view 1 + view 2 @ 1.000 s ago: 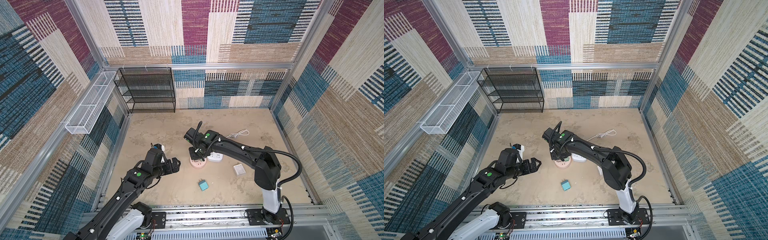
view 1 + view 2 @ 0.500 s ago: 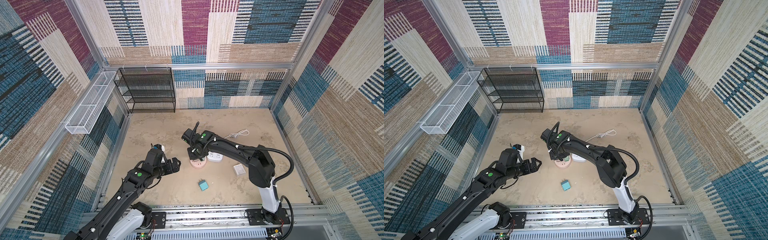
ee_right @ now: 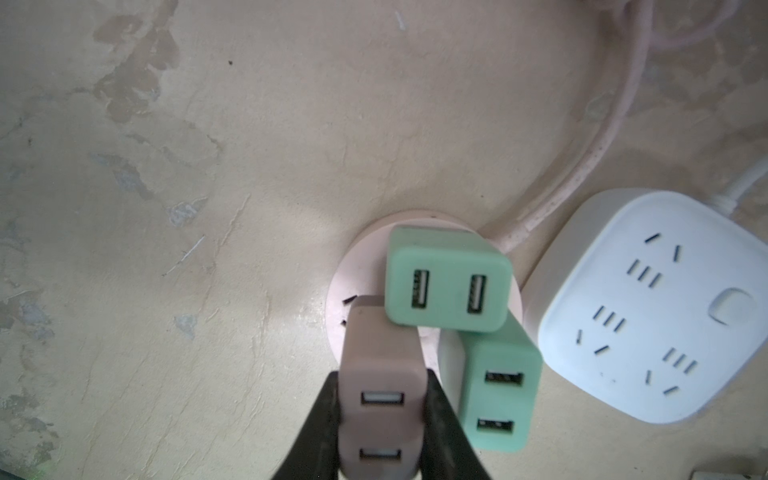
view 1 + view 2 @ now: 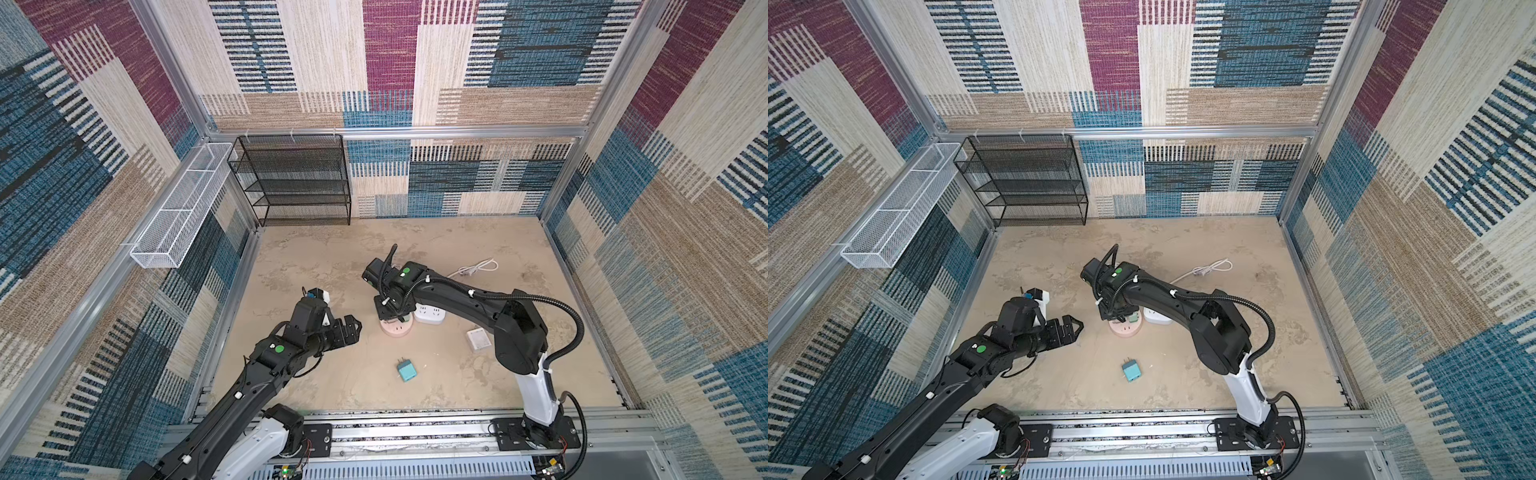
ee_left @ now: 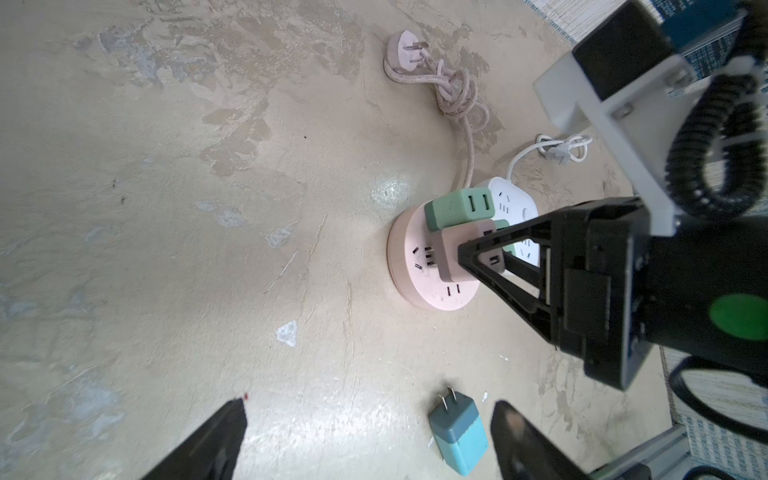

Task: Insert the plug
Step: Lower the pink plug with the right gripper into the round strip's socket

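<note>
Right wrist view: pinched firmly in the right gripper (image 3: 380,390), a mauve USB charger plug (image 3: 378,345), down at the round pink socket hub (image 3: 363,253), hard beside a green charger (image 3: 446,278), a second green charger (image 3: 498,395) just beside; prong seating hidden. Beyond, a white power strip (image 3: 648,307). Likely trouble: catching on that green neighbour, tilting, missing the slots, or dragging the unheld hub. Farther off, left gripper (image 4: 354,328) wide open, empty.

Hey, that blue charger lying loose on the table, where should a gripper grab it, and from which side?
Probably from straight above, closing across the two long flat sides of the blue charger, near mid-body. It lies flat with its prongs sticking out one end, so the sides are exposed and parallel; the open left gripper is free.
</note>
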`<move>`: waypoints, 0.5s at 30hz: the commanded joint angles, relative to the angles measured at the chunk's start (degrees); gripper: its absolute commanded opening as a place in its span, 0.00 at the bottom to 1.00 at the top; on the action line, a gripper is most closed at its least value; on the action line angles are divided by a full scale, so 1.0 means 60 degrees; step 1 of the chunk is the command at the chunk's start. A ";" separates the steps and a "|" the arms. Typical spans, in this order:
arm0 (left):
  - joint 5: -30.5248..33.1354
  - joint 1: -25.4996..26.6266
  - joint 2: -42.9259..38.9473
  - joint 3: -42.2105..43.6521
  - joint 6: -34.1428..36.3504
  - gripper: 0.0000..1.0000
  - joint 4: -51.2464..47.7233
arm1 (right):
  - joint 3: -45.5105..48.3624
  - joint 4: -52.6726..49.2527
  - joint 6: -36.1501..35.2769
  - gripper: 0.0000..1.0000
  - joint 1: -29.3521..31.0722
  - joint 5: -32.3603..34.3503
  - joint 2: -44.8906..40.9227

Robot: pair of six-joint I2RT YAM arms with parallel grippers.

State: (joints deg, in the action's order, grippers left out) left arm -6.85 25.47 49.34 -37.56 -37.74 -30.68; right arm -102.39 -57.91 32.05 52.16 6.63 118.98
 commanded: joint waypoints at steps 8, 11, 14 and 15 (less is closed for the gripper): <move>-0.0147 -0.0039 0.0015 0.0082 -0.0119 0.97 0.0246 | -0.0202 0.0058 -0.0108 0.00 0.0022 -0.0152 0.0279; -0.0133 -0.0038 -0.0032 0.0108 -0.0126 0.97 0.0212 | -0.0265 -0.0082 -0.0083 0.00 0.0022 -0.0061 0.0367; -0.0103 -0.0041 -0.0080 0.0150 -0.0126 0.96 0.0205 | -0.0290 -0.0132 -0.0082 0.00 0.0008 -0.0058 0.0374; -0.0090 -0.0043 -0.0079 0.0145 -0.0127 0.96 0.0220 | -0.0341 -0.0187 -0.0084 0.00 0.0022 -0.0027 0.0401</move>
State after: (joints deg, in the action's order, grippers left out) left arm -7.64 25.26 49.04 -36.84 -37.74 -30.30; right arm -104.01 -58.76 32.05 52.16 6.57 120.70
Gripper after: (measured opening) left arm 0.963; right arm 0.276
